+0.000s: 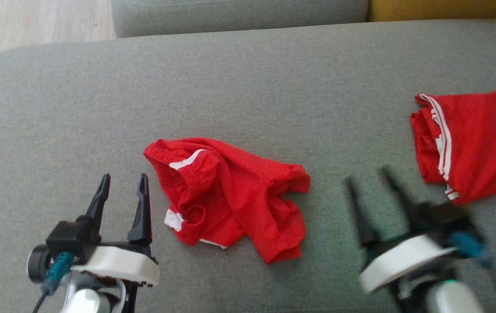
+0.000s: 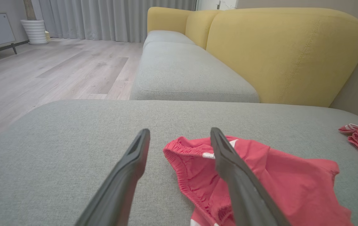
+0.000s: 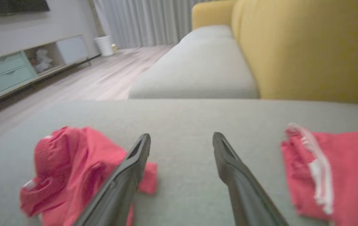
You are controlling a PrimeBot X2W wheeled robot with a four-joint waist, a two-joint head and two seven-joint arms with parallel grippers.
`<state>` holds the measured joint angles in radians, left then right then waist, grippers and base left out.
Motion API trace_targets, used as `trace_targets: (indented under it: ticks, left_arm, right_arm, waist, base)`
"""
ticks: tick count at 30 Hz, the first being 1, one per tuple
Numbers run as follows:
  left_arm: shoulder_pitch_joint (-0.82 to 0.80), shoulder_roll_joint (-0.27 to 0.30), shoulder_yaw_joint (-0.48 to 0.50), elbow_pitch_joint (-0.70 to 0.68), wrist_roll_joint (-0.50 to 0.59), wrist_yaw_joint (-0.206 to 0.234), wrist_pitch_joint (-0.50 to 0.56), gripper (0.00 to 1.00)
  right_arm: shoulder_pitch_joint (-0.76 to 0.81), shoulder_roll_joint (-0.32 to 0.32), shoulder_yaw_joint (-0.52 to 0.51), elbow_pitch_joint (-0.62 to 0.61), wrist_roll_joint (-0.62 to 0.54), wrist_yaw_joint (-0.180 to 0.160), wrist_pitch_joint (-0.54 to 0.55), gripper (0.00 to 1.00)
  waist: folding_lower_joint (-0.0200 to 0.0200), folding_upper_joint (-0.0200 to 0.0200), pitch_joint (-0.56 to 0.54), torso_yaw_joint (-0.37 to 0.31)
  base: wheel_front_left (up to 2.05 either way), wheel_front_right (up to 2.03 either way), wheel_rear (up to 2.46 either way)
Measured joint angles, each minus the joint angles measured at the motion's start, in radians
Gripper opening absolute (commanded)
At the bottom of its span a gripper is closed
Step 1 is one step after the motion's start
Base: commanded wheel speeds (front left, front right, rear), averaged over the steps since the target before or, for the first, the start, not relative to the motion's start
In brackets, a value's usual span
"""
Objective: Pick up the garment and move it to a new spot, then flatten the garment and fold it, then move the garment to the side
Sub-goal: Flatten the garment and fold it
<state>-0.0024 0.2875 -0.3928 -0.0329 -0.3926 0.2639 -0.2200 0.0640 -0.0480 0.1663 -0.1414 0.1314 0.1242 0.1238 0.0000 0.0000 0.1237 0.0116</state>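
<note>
Grey sofa cushion (image 1: 248, 78) before me carries the garment (image 1: 230, 195), crumpled red shorts with white trim, at its middle. I count two red pieces; the folded red piece (image 1: 478, 143) lies well apart on the right. My left claw (image 1: 124, 177) hovers just beside the shorts and my right claw (image 1: 367, 176) between both pieces, each wide open and empty.

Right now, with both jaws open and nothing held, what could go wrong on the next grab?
1. The crumpled red garment lies bunched in layers on the grey cushion. A pinch may catch only one layer, so it could lift twisted.
2. The other red garment lies close to the right jaws, which look blurred in the head view. They could snag or drag it by mistake.
</note>
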Motion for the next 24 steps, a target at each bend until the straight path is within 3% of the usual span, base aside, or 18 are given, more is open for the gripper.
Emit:
trace_targets:
  ticks: [1, 8, 13, 14, 15, 19, 24]
  left_arm:
    - [0.0, 0.0, 0.0, 0.0, 0.0, 0.0, 0.0, 1.0]
    - [-0.036, -0.002, -0.014, 0.009, 0.003, -0.018, -0.003, 1.0]
    - [-0.06, -0.012, -0.015, 0.025, 0.003, -0.021, -0.013, 1.0]
    - [-0.061, -0.014, -0.015, 0.029, 0.003, -0.026, -0.017, 1.0]
    - [-0.062, -0.015, -0.015, 0.031, 0.003, -0.026, -0.019, 1.0]
    - [-0.062, -0.02, -0.014, 0.037, 0.003, -0.026, -0.021, 1.0]
    - [-0.063, -0.021, -0.013, 0.038, 0.003, -0.028, -0.024, 1.0]
  right_arm:
    - [0.0, 0.0, 0.0, 0.0, 0.0, 0.0, 0.0, 1.0]
    - [-0.002, -0.034, 0.265, 0.154, 0.061, 0.0, 0.062, 1.0]
    - [-0.024, -0.052, 0.329, 0.214, 0.089, 0.0, 0.091, 1.0]
    - [-0.03, -0.056, 0.333, 0.224, 0.093, 0.0, 0.094, 0.71]
    - [-0.037, -0.06, 0.334, 0.23, 0.099, 0.0, 0.099, 0.0]
    - [-0.06, -0.06, 0.3, 0.221, 0.104, 0.0, 0.085, 0.0]
    - [-0.08, -0.052, 0.188, 0.123, 0.106, 0.0, 0.066, 0.0]
  waist:
    - [0.0, 0.0, 0.0, 0.0]
    - [0.0, 0.0, 0.034, 0.039]
    - [0.0, 0.0, 0.058, 0.069]
    - [0.0, 0.0, 0.062, 0.073]
    - [0.0, 0.0, 0.065, 0.075]
    - [0.0, 0.0, 0.071, 0.079]
    - [0.0, 0.0, 0.071, 0.069]
  base:
    - [0.0, 0.0, 0.0]
    - [0.0, 0.0, 0.0]
    - [0.0, 0.0, 0.0]
    - [0.0, 0.0, 0.0]
    - [0.0, 0.0, 0.0]
    - [0.0, 0.0, 0.0]
    - [0.0, 0.0, 0.0]
